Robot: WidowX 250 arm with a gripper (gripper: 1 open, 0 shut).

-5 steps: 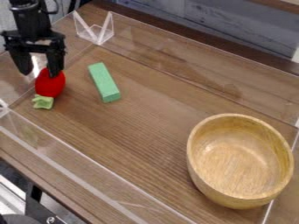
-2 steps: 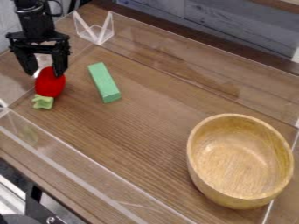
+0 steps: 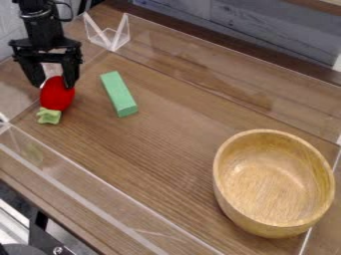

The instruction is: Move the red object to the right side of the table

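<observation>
Red toy, strawberry-like, the red object (image 3: 55, 94), is sitting at about 10 o'clock on the tabletop (image 3: 173, 129), close to the clear wall at the left edge, with a small light-green bit (image 3: 50, 117) lying just beside its base at 6 o'clock. The black claw (image 3: 43, 72) is hanging straight down over it, released and spread wide, its two fingers (image 3: 27, 70) straddling the toy's upper part; nothing is being gripped yet.

Risks, as I'm judging them: the toy is rounded and small, so a clench taken high or off-centre is likely squeezing it out sideways, popping it toward the acrylic wall (image 3: 19, 139) at 9 o'clock. The green bit is looking separate or loosely joined, I cannot tell which, so it may be staying behind when the red part is lifting. The green rectangular block (image 3: 119, 93) is lying near, at 3 o'clock from the toy, right on the route to the right side; a low carry is going to clip it. The wooden bowl (image 3: 274, 181) is occupying the 4 o'clock corner, so a drop there is risking landing in or on its rim instead of on bare wood.

Surface: brown wood-grain, smooth, flat, edged by low clear walls. Beyond it, at 12 o'clock, a grey blurred backdrop is showing; too vague to name.
</observation>
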